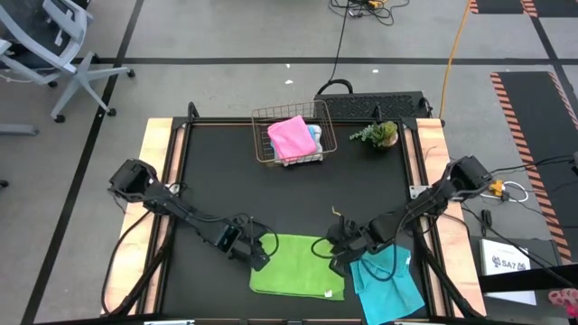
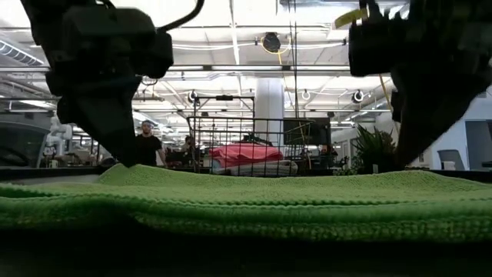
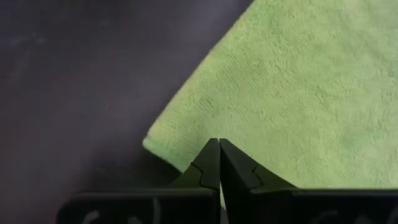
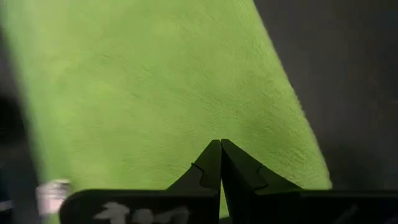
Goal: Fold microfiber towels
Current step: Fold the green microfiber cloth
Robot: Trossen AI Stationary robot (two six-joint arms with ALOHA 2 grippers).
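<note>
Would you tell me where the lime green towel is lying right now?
In the high view, the lime green towel lies at the table's near edge, between the left gripper and right gripper, just left of the cyan towel.

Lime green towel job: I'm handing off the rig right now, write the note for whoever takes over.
Left gripper: shut on the lime green towel at its left edge.
Right gripper: shut on the same towel's right edge.
Lime green towel lies flat at the table's front centre.
Cyan-blue towel lies rumpled just to its right, at the front edge.
Pink towel sits folded in the wire basket, a blue one beside it.
Left: fold the green towel, then the cyan-blue one.
</note>
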